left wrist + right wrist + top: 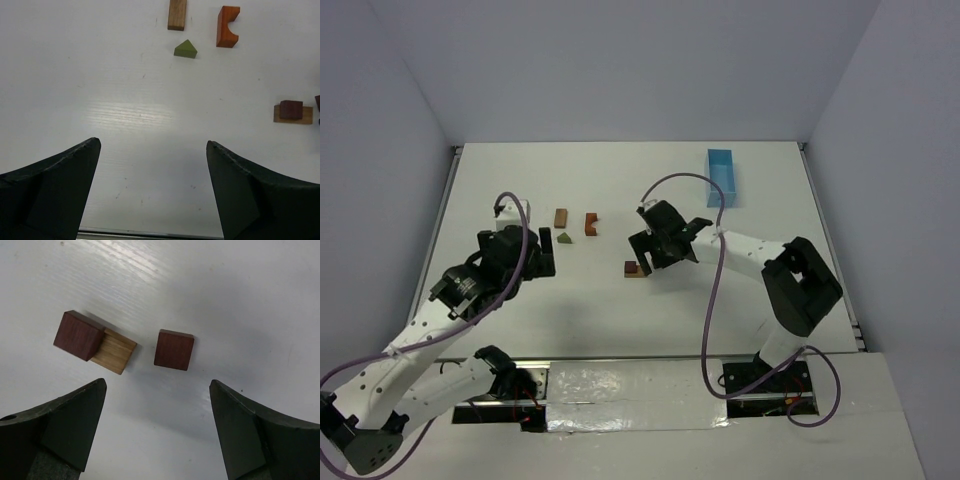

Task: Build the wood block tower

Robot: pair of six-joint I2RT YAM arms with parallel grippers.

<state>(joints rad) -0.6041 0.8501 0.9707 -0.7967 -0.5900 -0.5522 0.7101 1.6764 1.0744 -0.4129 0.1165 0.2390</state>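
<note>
1. The wood block tower [634, 268] was barely begun: a dark cube [79, 335] resting on a tan plank [116, 353], near the middle of the table [620, 180]. In the top view it sat at about 8 o'clock from my right claw [157, 385]. Nothing held those two pieces together, so I judged that any nudge could slide the cube off.
2. The right claw was spread wide with nothing between its fingers. A loose cube [173, 349] lay at its 12 o'clock and the stack at 10 o'clock. Cube and plank lay near each other, so the finger on that side, coming down, could clip the plank and shove the stack.
3. The loose cube lay slightly turned against the line of the fingers. A pinch on its corners might twist it or squirt it out.
4. My left claw [152, 145] was also spread and empty over bare table. The green triangle [185, 49] lay at its 12 o'clock, with the brown block [177, 14] beyond it and the orange arch [227, 26] at 1 o'clock. The triangle's sloped faces looked likely to slip.
5. Both arms reaching for the stack together risked a collision.
</note>
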